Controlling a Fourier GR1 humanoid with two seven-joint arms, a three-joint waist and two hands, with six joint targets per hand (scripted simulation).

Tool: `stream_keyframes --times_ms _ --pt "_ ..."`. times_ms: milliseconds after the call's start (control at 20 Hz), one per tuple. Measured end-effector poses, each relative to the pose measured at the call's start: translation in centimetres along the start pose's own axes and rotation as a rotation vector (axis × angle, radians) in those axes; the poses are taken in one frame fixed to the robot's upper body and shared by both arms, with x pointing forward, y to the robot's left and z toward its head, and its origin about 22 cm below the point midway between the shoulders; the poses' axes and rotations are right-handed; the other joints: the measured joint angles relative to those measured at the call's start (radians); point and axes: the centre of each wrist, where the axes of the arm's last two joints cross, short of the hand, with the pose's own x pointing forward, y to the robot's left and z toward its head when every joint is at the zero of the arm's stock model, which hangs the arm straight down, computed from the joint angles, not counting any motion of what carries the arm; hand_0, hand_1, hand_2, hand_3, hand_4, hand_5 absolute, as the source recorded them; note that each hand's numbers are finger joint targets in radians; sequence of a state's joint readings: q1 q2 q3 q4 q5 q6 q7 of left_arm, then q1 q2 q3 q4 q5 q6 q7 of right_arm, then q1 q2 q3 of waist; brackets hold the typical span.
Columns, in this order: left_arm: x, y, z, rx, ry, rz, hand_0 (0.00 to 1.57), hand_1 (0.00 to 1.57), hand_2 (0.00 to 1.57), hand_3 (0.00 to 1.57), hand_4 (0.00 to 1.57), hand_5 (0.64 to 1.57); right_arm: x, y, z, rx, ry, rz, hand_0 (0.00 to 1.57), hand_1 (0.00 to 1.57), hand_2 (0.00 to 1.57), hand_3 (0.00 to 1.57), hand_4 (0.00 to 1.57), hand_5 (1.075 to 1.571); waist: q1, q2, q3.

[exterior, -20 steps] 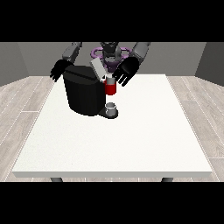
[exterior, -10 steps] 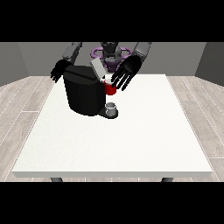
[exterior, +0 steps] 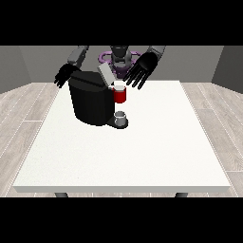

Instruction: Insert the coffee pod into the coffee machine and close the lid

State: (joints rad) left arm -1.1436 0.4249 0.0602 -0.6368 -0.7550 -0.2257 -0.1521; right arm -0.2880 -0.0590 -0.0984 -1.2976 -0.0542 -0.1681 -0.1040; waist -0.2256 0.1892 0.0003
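Two black hands are seen at the far side of the white counter (exterior: 142, 156), one on each side of the coffee machine (exterior: 92, 102). The hand at the view's right (exterior: 141, 70) is held just above and to the right of the machine's top, with its fingers spread straight and nothing gripped. The hand at the view's left (exterior: 64, 76) is kept behind the machine's far left corner, fingers hanging relaxed, nothing held either. The lid (exterior: 105, 73) is raised and tilted — not yet shut. A red thing at the machine (exterior: 120, 95) is seen at the front, under the lid, and a grey thing (exterior: 121, 116) is set on the machine's base below it; whether that is the pod cannot be told. The lid-closing step is not yet begun. For the next move, the open hand at the right would need to be brought onto the lid and pressed down — squarely, so that the machine is not pushed aside.
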Motion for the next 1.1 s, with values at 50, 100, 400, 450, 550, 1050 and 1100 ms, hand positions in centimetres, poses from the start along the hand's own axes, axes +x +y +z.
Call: stream_keyframes --times_ms 50,100,400,450,550,1050,1100 --pt "0.3 -0.7 -0.1 -0.010 0.001 0.008 0.00 0.00 0.00 0.00 0.00 1.571 -0.6 -0.1 0.4 -0.005 0.014 0.000 0.00 0.00 0.00 0.00 0.36 1.571 0.008 -0.015 0.0000" --pt "0.5 -1.4 -0.2 -0.016 -0.002 0.023 0.00 0.00 0.00 0.00 0.00 1.571 -1.0 -0.4 0.4 -0.012 0.024 0.002 0.00 0.00 0.00 0.00 0.39 1.571 0.017 -0.025 0.0002" --pt "-0.2 -5.1 0.3 -0.023 0.003 0.238 0.00 0.00 0.00 0.00 0.08 1.571 -3.6 -2.1 2.4 -0.069 0.095 -0.006 0.00 0.00 0.00 0.00 0.43 1.571 0.081 -0.115 -0.0002" --pt "-0.7 -6.1 0.6 -0.013 0.001 0.304 0.00 0.00 0.00 0.00 0.25 1.571 -3.9 -2.3 2.7 -0.080 0.105 -0.005 0.00 0.00 0.00 0.00 0.43 1.571 0.091 -0.131 -0.0006" --pt "-1.6 -8.1 1.2 0.000 -0.004 0.438 0.00 0.00 0.00 0.00 0.24 1.571 -4.2 -2.6 3.2 -0.109 0.121 -0.003 0.00 0.00 0.00 0.00 0.42 1.571 0.118 -0.165 -0.0013" --pt "-6.1 -17.6 6.5 -0.012 0.111 0.866 0.00 0.00 0.00 0.00 0.21 1.571 -4.9 -5.6 5.8 -0.111 0.201 0.063 0.00 0.00 0.00 0.00 0.39 1.571 0.207 -0.373 -0.0009" --pt "-6.6 -18.7 7.3 -0.008 0.124 0.894 0.00 0.00 0.00 0.00 0.09 1.571 -4.5 -5.5 5.6 -0.095 0.196 0.065 0.00 0.00 0.00 0.00 0.35 1.571 0.214 -0.385 -0.0008"
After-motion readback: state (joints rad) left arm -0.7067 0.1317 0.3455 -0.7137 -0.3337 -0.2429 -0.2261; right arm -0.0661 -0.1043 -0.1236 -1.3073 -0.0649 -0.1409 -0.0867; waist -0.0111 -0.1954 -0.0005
